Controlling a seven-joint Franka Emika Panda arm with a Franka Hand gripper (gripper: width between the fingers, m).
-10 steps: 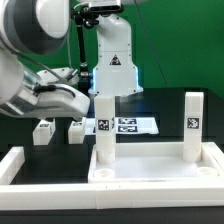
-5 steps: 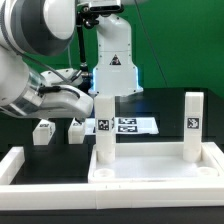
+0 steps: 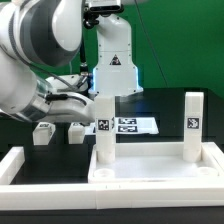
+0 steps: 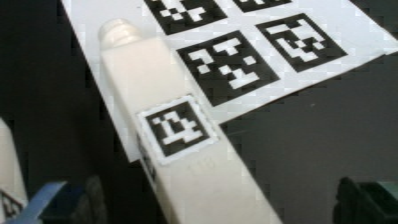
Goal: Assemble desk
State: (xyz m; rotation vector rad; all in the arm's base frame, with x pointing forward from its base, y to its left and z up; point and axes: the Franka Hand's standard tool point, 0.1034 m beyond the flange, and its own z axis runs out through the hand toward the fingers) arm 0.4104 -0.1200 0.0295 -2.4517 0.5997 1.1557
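The white desk tabletop [image 3: 150, 168] lies at the front with two leg blocks standing upright in it, one at the exterior view's left [image 3: 103, 128] and one at its right [image 3: 193, 124]. Two loose leg blocks [image 3: 42, 132] [image 3: 76, 130] lie on the table behind. My arm [image 3: 45, 75] reaches in from the exterior view's left to the right one of the two loose legs; its fingers are hidden there. In the wrist view my gripper [image 4: 205, 205] is open, and the tagged leg [image 4: 178, 130] lies between the fingertips [image 4: 45, 200] with a gap on each side.
The marker board [image 3: 130, 125] lies behind the desk and also shows in the wrist view [image 4: 249, 50]. White border rails [image 3: 22, 162] frame the tabletop at the front and sides. The robot base [image 3: 113, 60] stands at the back.
My arm has shifted a little, its upper links swinging toward the exterior view's right. The legs and tabletop have not moved.
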